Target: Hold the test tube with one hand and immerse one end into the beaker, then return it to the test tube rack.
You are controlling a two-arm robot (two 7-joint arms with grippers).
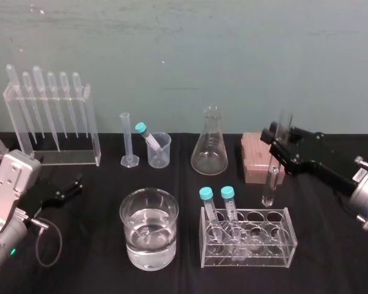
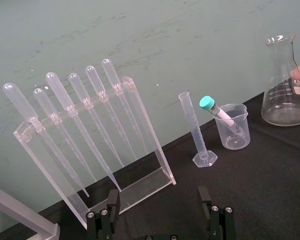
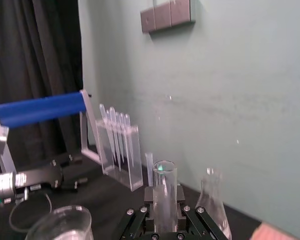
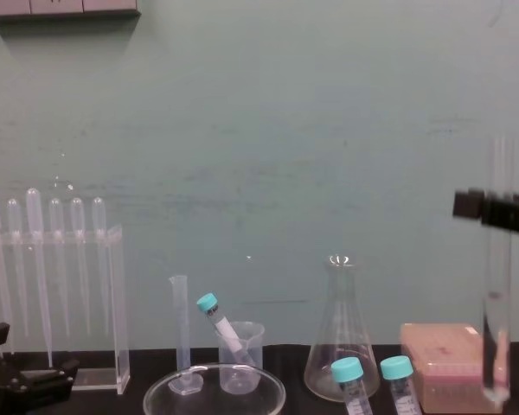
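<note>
My right gripper (image 1: 280,142) clamps the test tube (image 1: 270,184) upright above the rack's (image 1: 276,244) right end; my left gripper (image 1: 72,187), jaws apart, sits low at the tabletop's (image 1: 337,251) left.

From the large glass beaker (image 1: 148,246), the small beaker (image 1: 163,157) sits at 12 o'clock with a capped tube (image 1: 147,136) in it. The graduated cylinder (image 1: 127,141) is just left of the small beaker. The pipette rack (image 1: 52,122) is at 10, the conical flask (image 1: 210,147) at 1 and the test tube rack (image 1: 276,248) at 3. The test tube (image 1: 270,184) and tip box (image 1: 255,160) are behind that rack.

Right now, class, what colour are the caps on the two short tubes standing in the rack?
Both caps are teal; the head view shows them best.
</note>
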